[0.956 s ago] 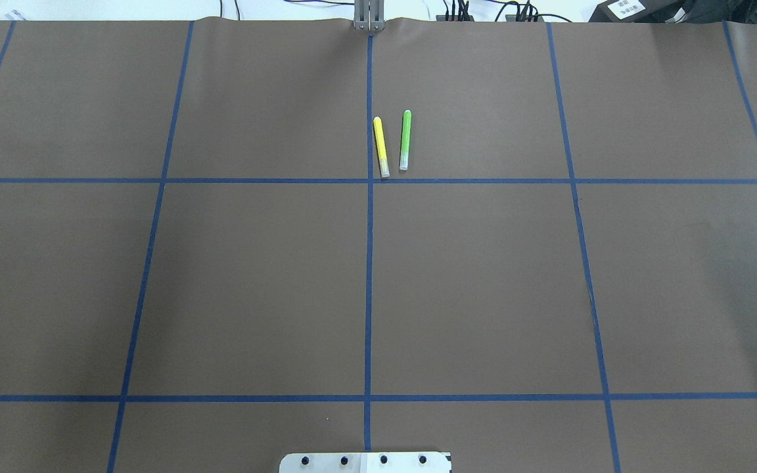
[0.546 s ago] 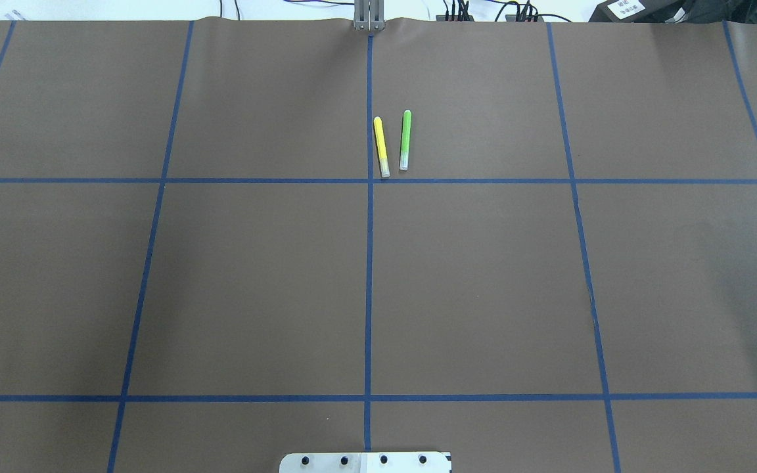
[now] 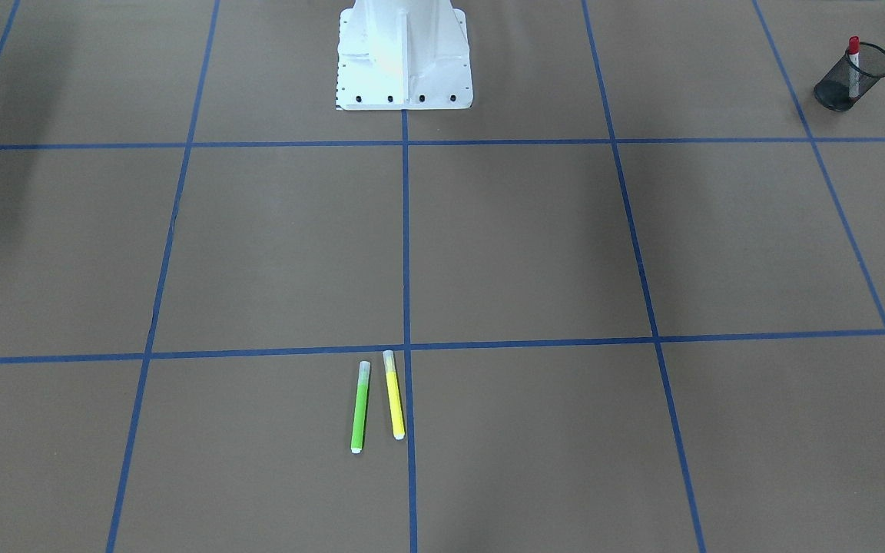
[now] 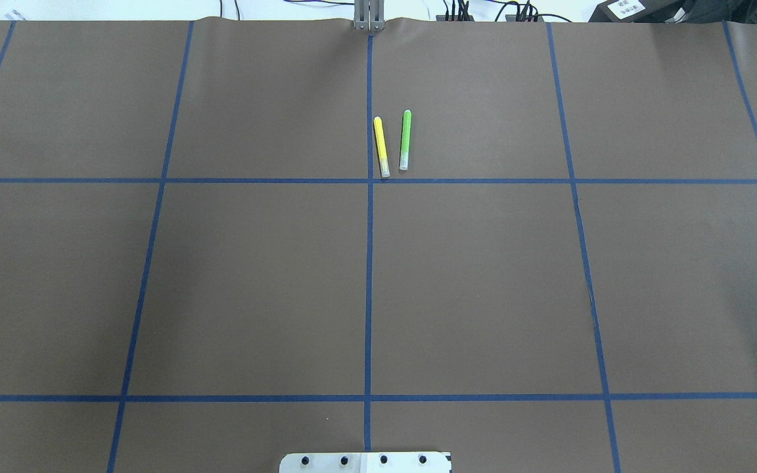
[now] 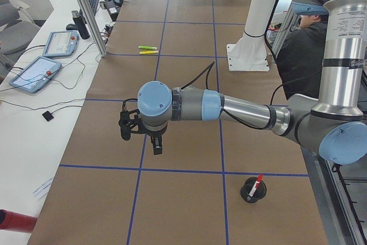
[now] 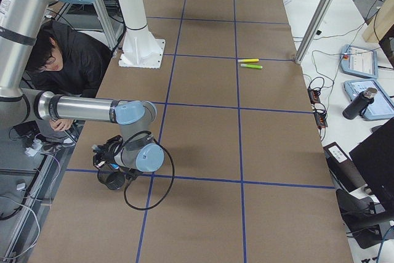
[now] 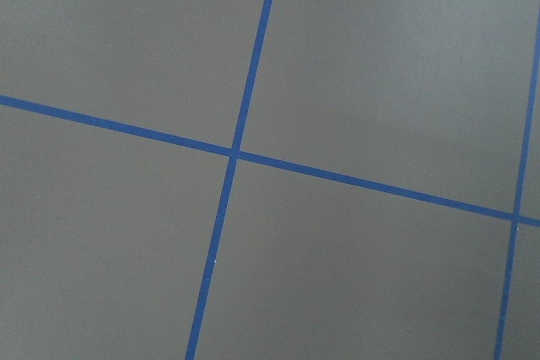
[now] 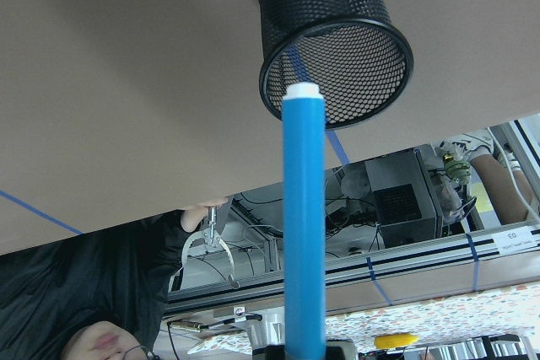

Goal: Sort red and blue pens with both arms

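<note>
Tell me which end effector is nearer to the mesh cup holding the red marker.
Left. The left end effector hovers near that mesh cup; the right end effector, gripping the blue marker, is above the other cup at the table's opposite end.

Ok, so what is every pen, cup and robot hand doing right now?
blue pen, held up by the right gripper, tip above a mesh cup.
red pen, standing in the other mesh cup.
green marker, lying flat.
yellow marker, lying flat beside it, not touching.
left gripper, open or shut: cannot tell.
</note>
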